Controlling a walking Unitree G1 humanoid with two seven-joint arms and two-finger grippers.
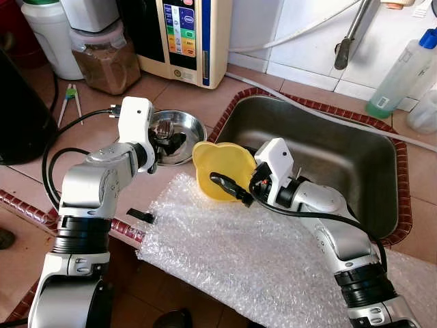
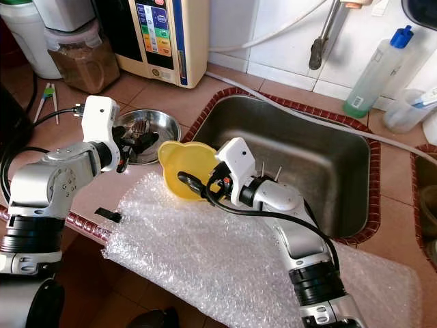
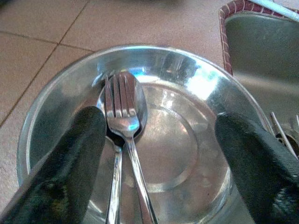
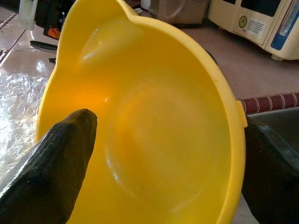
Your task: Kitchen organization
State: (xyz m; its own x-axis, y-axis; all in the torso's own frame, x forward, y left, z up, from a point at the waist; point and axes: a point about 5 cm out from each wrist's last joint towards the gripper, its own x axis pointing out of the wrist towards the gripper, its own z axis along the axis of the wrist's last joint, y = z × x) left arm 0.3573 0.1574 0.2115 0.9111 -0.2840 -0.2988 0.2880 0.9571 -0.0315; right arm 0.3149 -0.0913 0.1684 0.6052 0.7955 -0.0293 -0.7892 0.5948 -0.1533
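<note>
The right tool point(image 1: 229, 186) is clamped on the rim of a yellow bowl point(image 1: 217, 167), one finger point(image 4: 51, 163) inside and the other outside. The right wrist view shows the bowl's smooth, glossy inside and a small ear on its rim. The eye views show the bowl tilted, at the bench point(image 1: 188, 102) edge of the sink point(image 1: 328, 157), partly over the bubble wrap point(image 1: 239, 246).

The left tool point(image 3: 163, 158) hangs over a steel dish point(image 1: 177, 135) with its fingers point(image 3: 65, 163) apart, nothing between them. The left wrist view shows a fork point(image 3: 122, 116) lying on a spoon point(image 3: 112, 186) inside the shiny dish, close to one finger; the eye views show them as shiny metal. The dish sits on the bench just beside the bowl, left of the sink.

A water unit point(image 1: 184, 34), jars point(image 1: 102, 58) and a bottle point(image 1: 403, 72) stand behind.
</note>
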